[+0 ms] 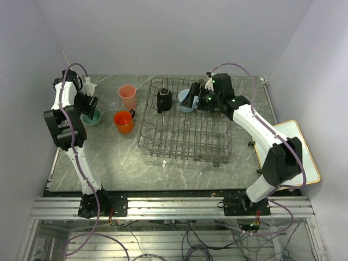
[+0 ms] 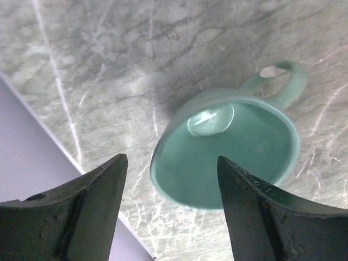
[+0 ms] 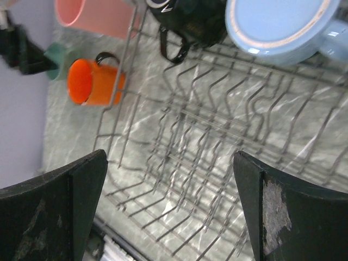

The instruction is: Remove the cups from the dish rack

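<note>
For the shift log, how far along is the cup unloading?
Done: pink tumbler, orange mug and mint-green cup stand on the table outside the dish rack. In hand: nothing; left hand open over the mint-green cup, right hand open by the light-blue mug. Left: that mug and the black mug, in the rack.

left tool (image 2: 171, 160): jaws parted, nothing gripped, aimed downward | right tool (image 3: 169, 155): jaws spread wide, empty, reached far forward, tilted down
</note>
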